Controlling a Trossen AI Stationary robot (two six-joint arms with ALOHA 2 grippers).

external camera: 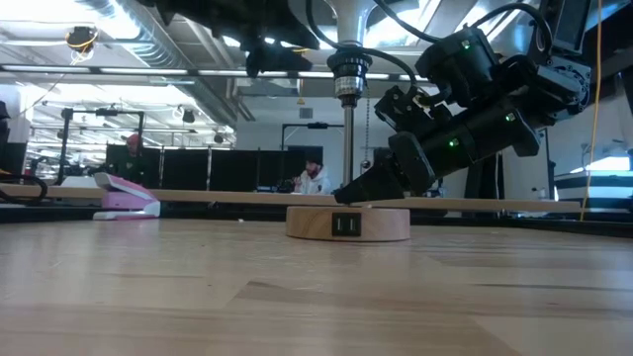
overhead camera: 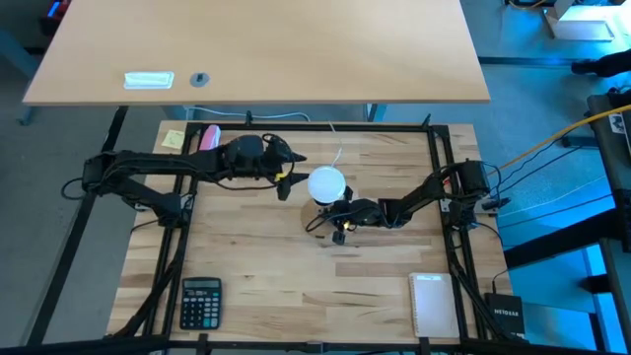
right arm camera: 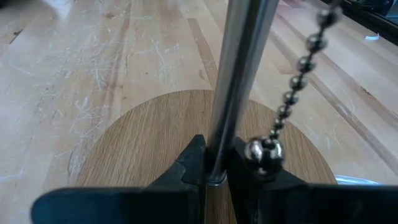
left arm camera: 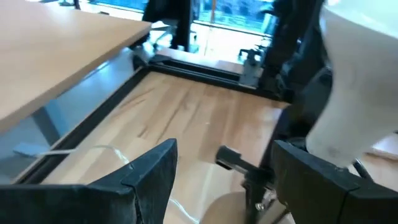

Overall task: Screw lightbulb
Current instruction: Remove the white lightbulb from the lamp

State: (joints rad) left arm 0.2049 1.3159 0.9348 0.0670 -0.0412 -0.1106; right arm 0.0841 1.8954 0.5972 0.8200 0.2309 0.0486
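My right gripper (right arm camera: pixel 214 165) was clenched on the lamp's thin metal rod (right arm camera: pixel 239 74), low down, just above the round wooden base (right arm camera: pixel 155 130). The rod ran up between my two dark fingers, with the pull chain (right arm camera: pixel 292 93) hanging just beside them and its end ball (right arm camera: pixel 262 152) against the nearer finger. From table height that gripper (external camera: pixel 358 188) came down at a slant and met the rod just over the wooden base (external camera: pixel 348 222), which sat flat on the table (external camera: pixel 198 297).

Straight above my right grip, at the top of the rod, sat the lightbulb (overhead camera: pixel 327 183), its white globe over the lamp's socket (external camera: pixel 347 74). From overhead the right gripper (overhead camera: pixel 340 214) lay just below the bulb in the picture.

My left gripper (overhead camera: pixel 288 176) hung just beside the bulb, on the side away from my right arm. Its fingers (left arm camera: pixel 146 177) were spread apart and empty, and the white globe (left arm camera: pixel 354 81) filled the space next to one of them without my being able to tell whether it touched.

Farther out from both grippers, a calculator (overhead camera: pixel 200 302) lay near the table's front edge on my left side, a white notepad (overhead camera: pixel 434 304) lay near the front on my right, and a pink item (overhead camera: pixel 208 137) lay at the back behind my left arm.
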